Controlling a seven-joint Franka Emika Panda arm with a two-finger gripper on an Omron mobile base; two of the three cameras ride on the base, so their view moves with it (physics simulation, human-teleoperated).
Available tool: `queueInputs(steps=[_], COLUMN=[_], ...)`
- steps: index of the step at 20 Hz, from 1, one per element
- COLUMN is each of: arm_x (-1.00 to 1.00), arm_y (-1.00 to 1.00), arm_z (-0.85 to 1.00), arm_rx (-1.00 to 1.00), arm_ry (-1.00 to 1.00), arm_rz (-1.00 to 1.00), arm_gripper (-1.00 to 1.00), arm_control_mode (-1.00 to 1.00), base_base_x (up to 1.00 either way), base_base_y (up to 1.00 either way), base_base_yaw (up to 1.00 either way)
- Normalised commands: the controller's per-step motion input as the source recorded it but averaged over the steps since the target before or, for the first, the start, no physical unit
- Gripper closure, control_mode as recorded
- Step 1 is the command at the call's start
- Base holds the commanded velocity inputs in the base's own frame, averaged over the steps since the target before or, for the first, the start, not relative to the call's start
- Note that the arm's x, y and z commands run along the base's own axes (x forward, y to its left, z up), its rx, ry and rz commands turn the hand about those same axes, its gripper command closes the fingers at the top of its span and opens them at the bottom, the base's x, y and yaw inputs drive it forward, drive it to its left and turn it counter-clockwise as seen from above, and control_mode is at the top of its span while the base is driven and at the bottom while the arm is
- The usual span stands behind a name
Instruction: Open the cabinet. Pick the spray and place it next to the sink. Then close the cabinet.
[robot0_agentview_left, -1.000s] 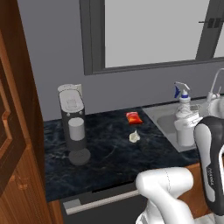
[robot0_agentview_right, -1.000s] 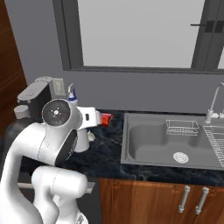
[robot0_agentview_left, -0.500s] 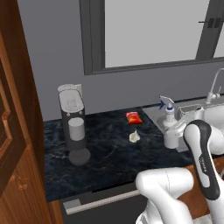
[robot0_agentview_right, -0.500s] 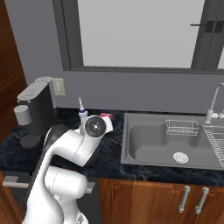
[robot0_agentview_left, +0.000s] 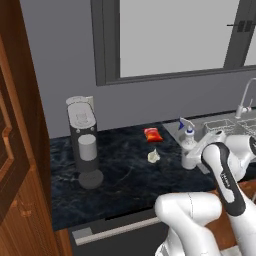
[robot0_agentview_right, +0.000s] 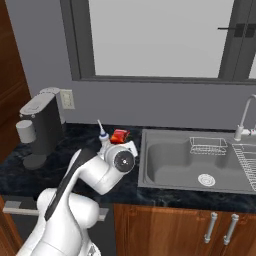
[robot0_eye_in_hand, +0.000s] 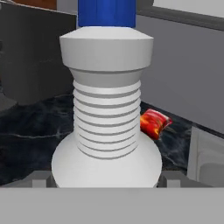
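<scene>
The spray (robot0_agentview_left: 188, 146), a slim white bottle with ribbed neck and blue collar, stands upright at the counter's edge just left of the sink (robot0_agentview_left: 220, 126). My gripper (robot0_agentview_left: 196, 154) is shut on its lower body. In the hand view the spray (robot0_eye_in_hand: 107, 122) rises between my gripper's (robot0_eye_in_hand: 107, 180) two tips. From the right, the spray's nozzle (robot0_agentview_right: 102, 134) pokes up behind my wrist, left of the sink (robot0_agentview_right: 167, 167). Whether the bottle's base touches the counter I cannot tell. The cabinet (robot0_agentview_left: 19, 150) stands at far left, its brown door swung open.
A dark coffee machine (robot0_agentview_left: 83, 142) stands on the black marble counter at left. A red packet (robot0_agentview_left: 152, 134) and a small pale lump (robot0_agentview_left: 153, 156) lie between it and the spray. A faucet (robot0_agentview_right: 243, 118) and a wire rack (robot0_agentview_right: 207, 145) sit at the sink.
My arm has moved downward with the spray, to the counter strip just left of the sink. The jaws kept the same width.
</scene>
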Motion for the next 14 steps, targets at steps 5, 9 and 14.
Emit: queueInputs(steps=[5,9,14], arm_x=[0.36,0.23,0.13], arm_y=[-0.28,-0.36,-0.29], arm_z=[-0.18,-0.21,-0.33], arm_rx=[0.00,0.00,0.00], arm_ry=[-0.02,0.00,0.00], arm_rz=[0.03,0.01,0.02], arm_gripper=[1.00,1.00,1.00], arm_control_mode=[-1.00,-1.00,-1.00], base_base_x=[0.00,0.00,0.00], base_base_y=[0.00,0.00,0.00], base_base_yaw=[0.00,0.00,0.00])
